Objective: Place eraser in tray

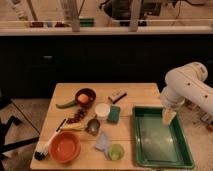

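Observation:
The eraser [117, 95], a small oblong block with a pale tan top and a dark underside, lies on the wooden table near its far edge, left of the tray. The dark-green tray [150, 150] with a raised rim sits at the table's right side and holds nothing that I can see. My gripper [169, 116] hangs from the white arm [186, 86] over the tray's far right part, well to the right of the eraser and apart from it.
A teal pad [114, 114] and a white cup [102, 110] lie just in front of the eraser, left of the tray. A dark bowl with an orange fruit [85, 97], an orange bowl [65, 146], a metal cup [92, 126], a green cup [116, 151] and a brush [45, 147] fill the left half.

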